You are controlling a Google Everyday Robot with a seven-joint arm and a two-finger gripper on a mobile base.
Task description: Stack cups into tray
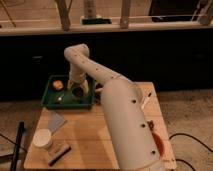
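A light wooden table (85,132) stands on a gray floor (187,112). Behind it runs a long dark wall (165,55). A pale ledge (150,27) sits on top. The room is dim.

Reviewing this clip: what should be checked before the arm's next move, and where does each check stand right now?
1. Gripper over the tray: ok.
2. Dark cup inside the tray, under the gripper: ok.
3. Dark cup free of the gripper: cannot tell.
4. Cream-white cup in the tray: not ok; it stands on the table near the front left corner.
5. Orange ball apart from the dark cup: ok; it lies at the tray's back left.
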